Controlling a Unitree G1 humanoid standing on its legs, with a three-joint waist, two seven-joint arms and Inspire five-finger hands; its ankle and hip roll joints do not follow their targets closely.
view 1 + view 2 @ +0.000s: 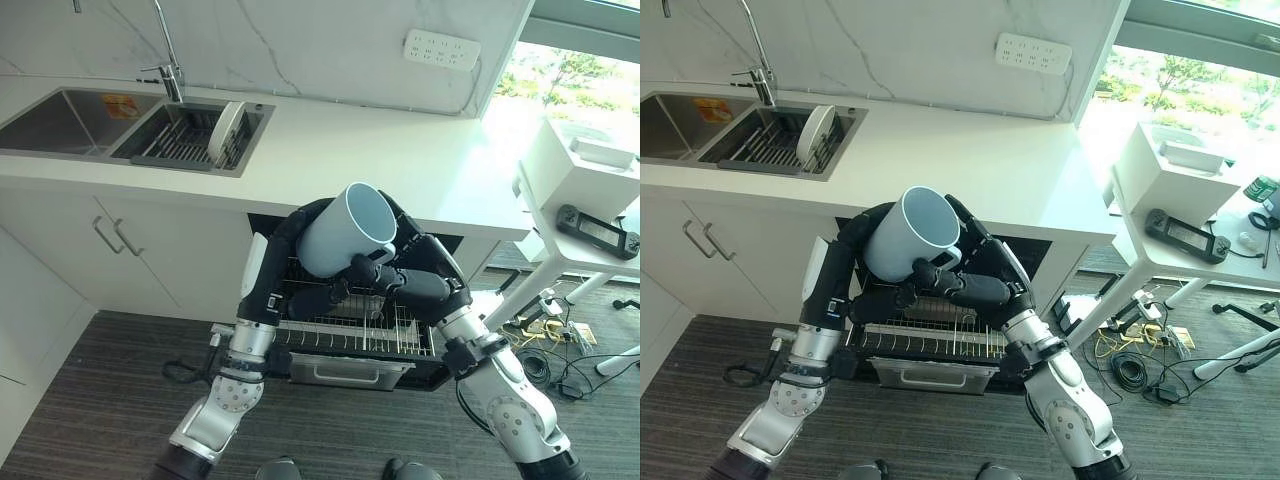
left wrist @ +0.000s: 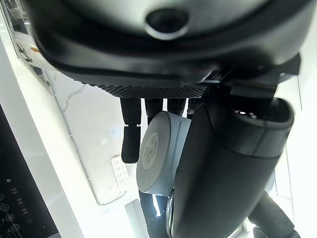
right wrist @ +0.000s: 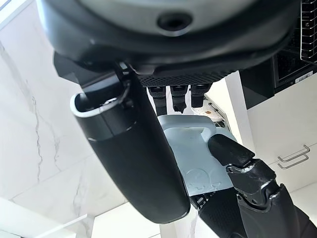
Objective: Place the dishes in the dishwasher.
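Holding a pale blue ceramic mug [image 1: 348,232] tilted above the pulled-out wire dishwasher rack [image 1: 350,330], in front of the white worktop [image 1: 400,160]. Left robot hand [image 1: 300,240] curled round the mug's body; right robot hand [image 1: 415,270] still open at its handle side. White plate [image 1: 228,130] upright in the sink rack [image 1: 185,140].

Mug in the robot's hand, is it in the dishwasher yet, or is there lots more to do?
Not yet. Done: the dishwasher rack is pulled out. In hand: the left hand holds the pale blue mug above it, the right hand still open at its handle side. Left: setting the mug in, then the white plate standing in the sink rack.
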